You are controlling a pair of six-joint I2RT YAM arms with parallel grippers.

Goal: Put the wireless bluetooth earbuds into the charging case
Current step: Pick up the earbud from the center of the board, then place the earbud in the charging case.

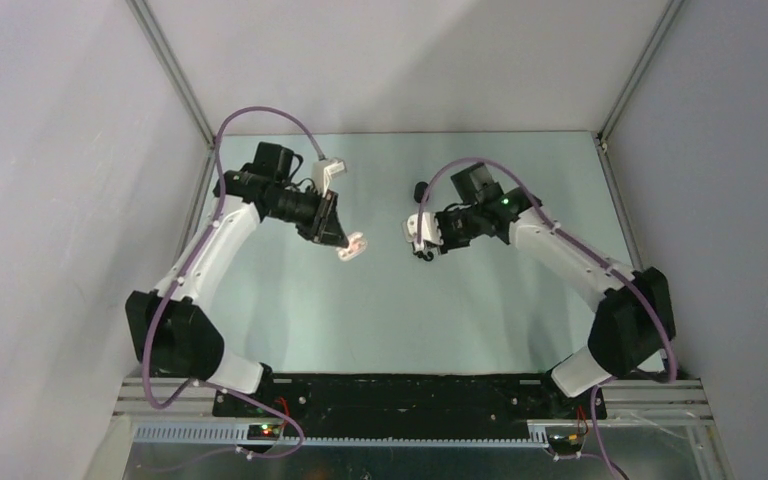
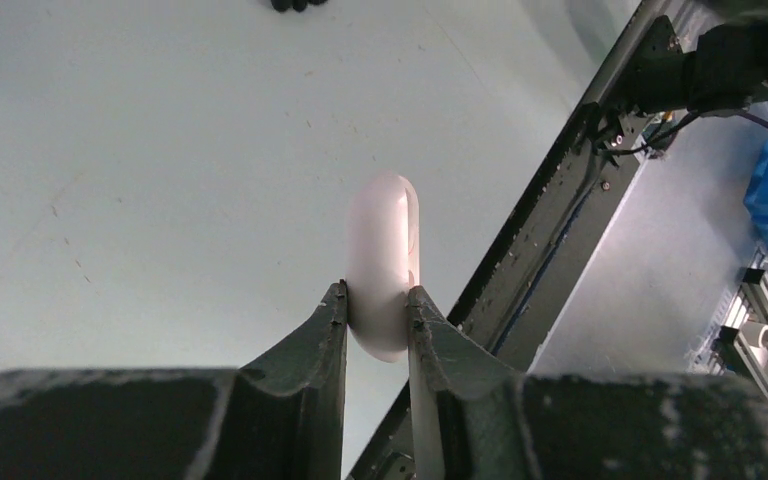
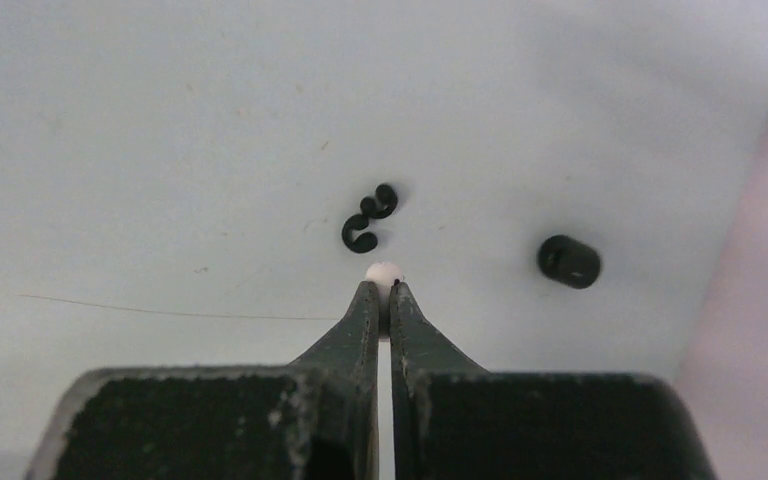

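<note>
The right gripper (image 3: 383, 288) is clenched on one white earbud (image 3: 383, 271). Only the bud's rounded tip shows past the fingertips, and the rest is hidden between the fingers. Just beyond the tips a small cluster of black earbuds (image 3: 368, 217) lies on the table (image 3: 160, 150). Their curled shapes touch and run together; they look like two, but the count cannot be told for sure. To the right of the fingers, well apart from the cluster, lies one stubby black cylinder (image 3: 568, 262). What it is cannot be made out.

The left gripper (image 2: 378, 292) grasps one white charging case (image 2: 385, 230), held edge-on and clear of the table. Its lower end shows between the fingers, and whether its lid is open cannot be told. Far ahead of these fingers a dark object (image 2: 295, 4) is cut off by the picture's top edge. In the overhead view the two grippers face each other, near but apart.
</note>
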